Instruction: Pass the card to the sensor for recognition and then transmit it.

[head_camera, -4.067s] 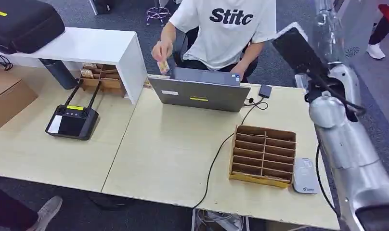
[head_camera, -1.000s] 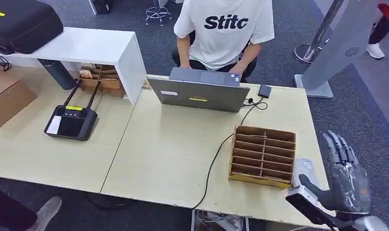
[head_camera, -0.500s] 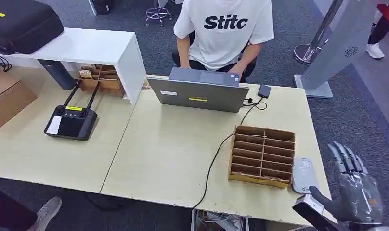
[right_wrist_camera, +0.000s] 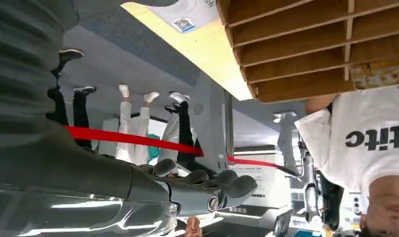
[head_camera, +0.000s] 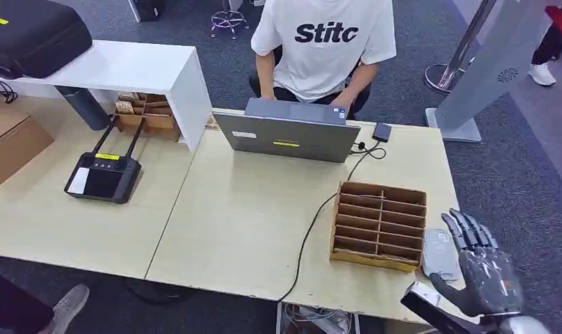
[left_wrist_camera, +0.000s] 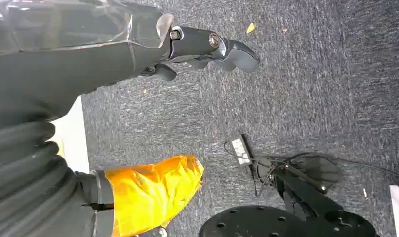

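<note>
The pale wooden table (head_camera: 250,216) carries a cardboard divider box (head_camera: 380,225), and the grey card sensor (head_camera: 439,255) lies just beside it. The right hand (head_camera: 481,268) hovers near the sensor, fingers spread, holding nothing. The left hand (left_wrist_camera: 207,47) hangs over carpet, fingers loose, holding nothing.

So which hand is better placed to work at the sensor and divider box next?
The right hand: it hangs open beside the grey sensor and cardboard divider box. The left hand is over carpet.

Laptop (head_camera: 286,136), black controller (head_camera: 102,175), cardboard box (head_camera: 11,142)
</note>
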Controlling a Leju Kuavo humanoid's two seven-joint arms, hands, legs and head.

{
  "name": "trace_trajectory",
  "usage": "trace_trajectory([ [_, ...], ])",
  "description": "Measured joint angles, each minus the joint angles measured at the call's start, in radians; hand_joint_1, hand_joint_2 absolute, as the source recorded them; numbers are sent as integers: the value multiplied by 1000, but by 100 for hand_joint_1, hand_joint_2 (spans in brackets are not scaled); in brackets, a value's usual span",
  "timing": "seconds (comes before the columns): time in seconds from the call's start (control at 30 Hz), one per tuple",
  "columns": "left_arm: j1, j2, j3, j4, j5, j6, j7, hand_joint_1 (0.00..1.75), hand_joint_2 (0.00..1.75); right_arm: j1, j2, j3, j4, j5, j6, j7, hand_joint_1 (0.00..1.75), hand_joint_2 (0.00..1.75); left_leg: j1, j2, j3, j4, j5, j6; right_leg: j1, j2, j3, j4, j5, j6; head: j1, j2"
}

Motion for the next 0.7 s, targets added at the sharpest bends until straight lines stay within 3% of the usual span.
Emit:
trace_trajectory([
  [0.7,-4,0,14,1,-14,-3,-11,0,175,-50,53,105,80,-11,-83,0,0,175,0,0,0,0,0,0,0,0,0,0,0,0,0,0],
])
